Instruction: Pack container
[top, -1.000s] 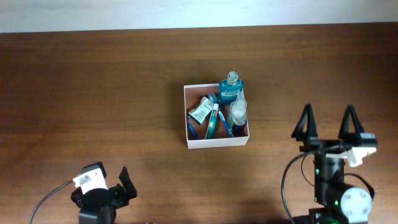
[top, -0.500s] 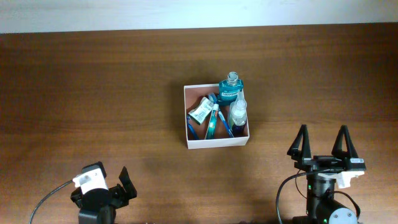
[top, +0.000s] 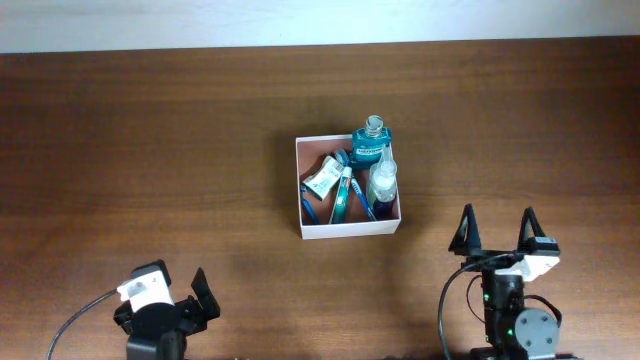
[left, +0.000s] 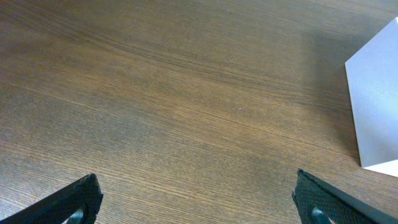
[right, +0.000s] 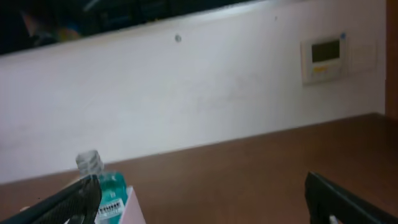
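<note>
While both arms sit low at the near edge of the table (top: 150, 150), you have the container (top: 350, 231) well apart from either gripper, near mid-table.

Right gripper (top: 496, 232): jaws spread wide, nothing between them. Overhead, its two dark fingers point up-table with bare wood in the gap. The container lies ahead of these jaws and off to their left. In the right wrist view only its white corner shows, low and just inside the left fingertip. The teal bottle (right: 102, 190) rises above that corner. Past the jaws you see a pale wall (right: 217, 93), with a small wall panel (right: 324, 57) up and to their right.

Left gripper (left: 198, 200): jaws also wide and empty. In the left wrist view only the two fingertips show, one in each bottom corner, with bare table between them. The container's white outer wall sits ahead of these jaws, beyond the right fingertip at the frame edge.

Contents, read from overhead:
- The teal bottle stands at the far side, the side farthest from both sets of jaws, against the rim.
- A clear bottle (top: 382, 180) lies just nearer, along the right wall.
- A green-white packet (top: 323, 180) lies on the left half.
- A slim teal item (top: 343, 198) lies between packet and clear bottle; it is too small to name.
</note>
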